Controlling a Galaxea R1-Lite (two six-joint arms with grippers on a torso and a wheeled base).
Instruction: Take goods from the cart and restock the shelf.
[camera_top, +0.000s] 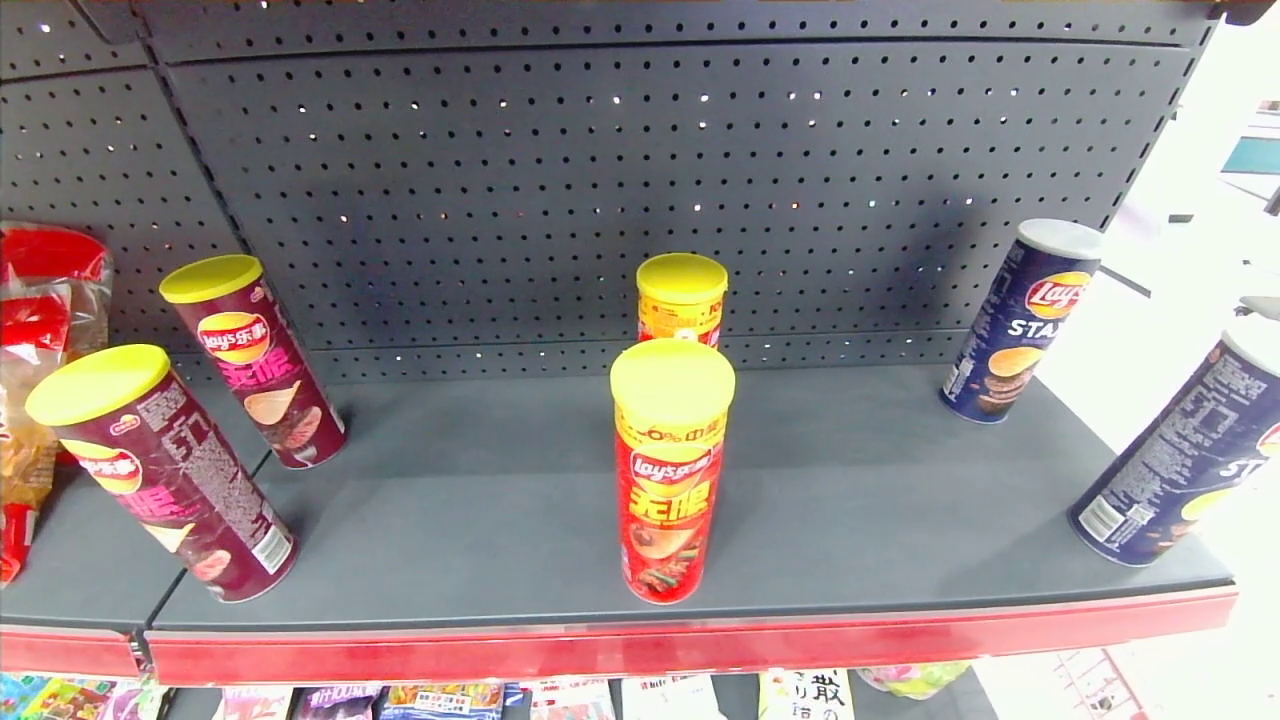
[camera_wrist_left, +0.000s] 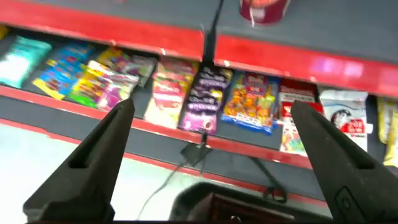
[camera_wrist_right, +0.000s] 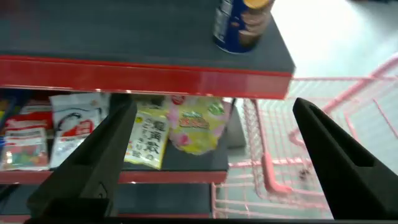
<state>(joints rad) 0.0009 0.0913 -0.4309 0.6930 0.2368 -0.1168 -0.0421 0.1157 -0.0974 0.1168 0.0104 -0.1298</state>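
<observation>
On the grey shelf stand chip cans: two maroon ones at the left, two red ones in the middle, two navy ones at the right. My left gripper is open and holds nothing; it hangs below the shelf's red edge, facing snack bags on the lower shelf. My right gripper is open too, below the shelf's right end, with a navy can above it and the pink wire cart beside it.
A perforated back panel closes the shelf behind. Bagged snacks crowd the far left. Wide bare gaps lie between the can groups. The lower shelf holds several packets. White floor lies past the shelf's right end.
</observation>
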